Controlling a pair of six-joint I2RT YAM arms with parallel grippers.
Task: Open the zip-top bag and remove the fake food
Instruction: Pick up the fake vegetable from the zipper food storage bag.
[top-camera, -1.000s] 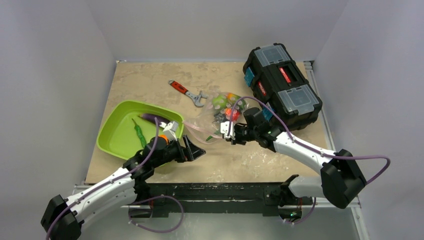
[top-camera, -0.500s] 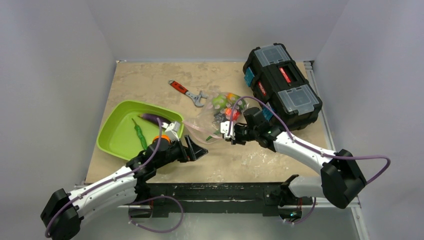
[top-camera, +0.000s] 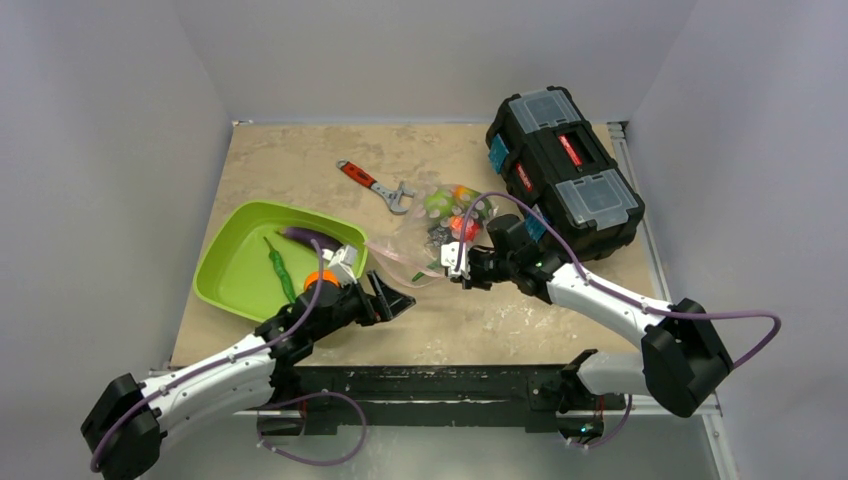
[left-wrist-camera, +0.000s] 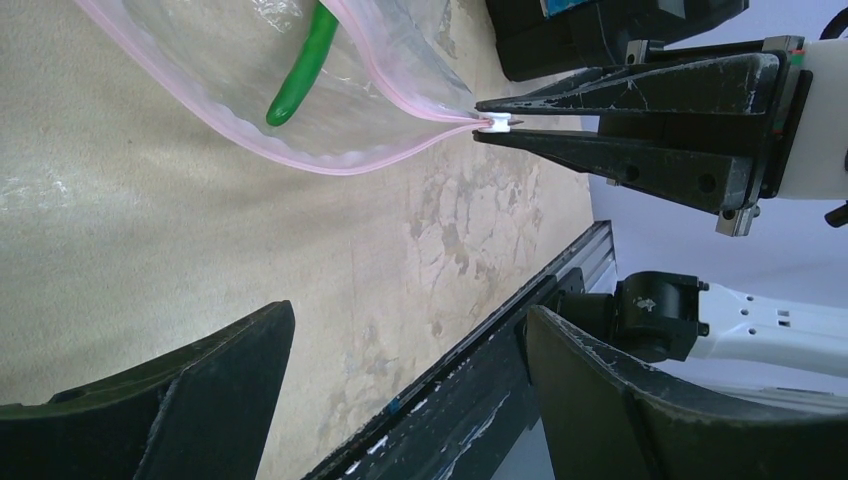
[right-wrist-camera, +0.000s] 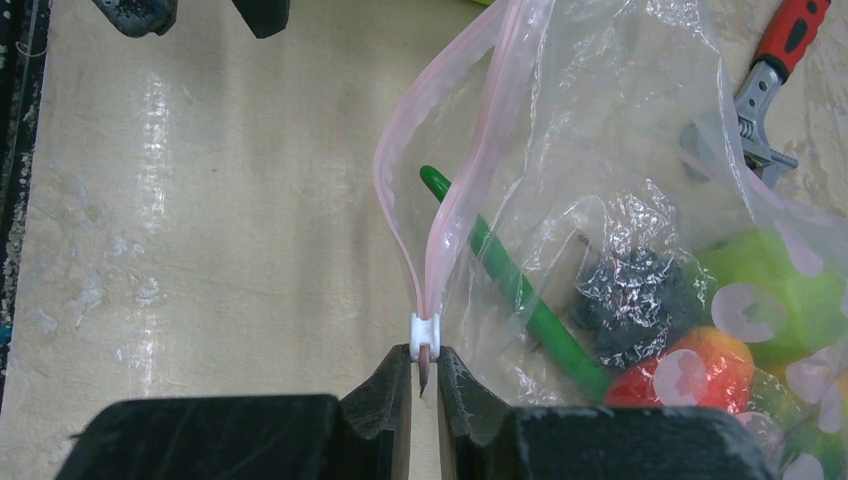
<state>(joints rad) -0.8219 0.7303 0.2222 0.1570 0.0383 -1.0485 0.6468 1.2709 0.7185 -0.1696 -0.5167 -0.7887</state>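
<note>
The zip-top bag (top-camera: 425, 238) lies mid-table with its pink zip mouth open toward the left. My right gripper (top-camera: 453, 263) is shut on the bag's zip end, just behind the white slider (right-wrist-camera: 425, 335). Inside the bag are a green pod (right-wrist-camera: 520, 295), a red piece (right-wrist-camera: 680, 375), a dark crinkly piece (right-wrist-camera: 630, 295) and a spotted green piece (right-wrist-camera: 770, 290). My left gripper (top-camera: 396, 300) is open and empty, low over the table in front of the bag's mouth (left-wrist-camera: 330, 160). An eggplant (top-camera: 303, 237), a green pod (top-camera: 279, 265) and an orange fruit (top-camera: 320, 279) lie in the green tray (top-camera: 232, 262).
A red-handled wrench (top-camera: 375, 185) lies behind the bag. A black toolbox (top-camera: 563, 170) stands at the back right, close to my right arm. The table's near edge and black rail (left-wrist-camera: 480, 390) run just below my left gripper.
My left gripper has barely moved and is still by the tray's corner. The right gripper and the bag have not moved.
</note>
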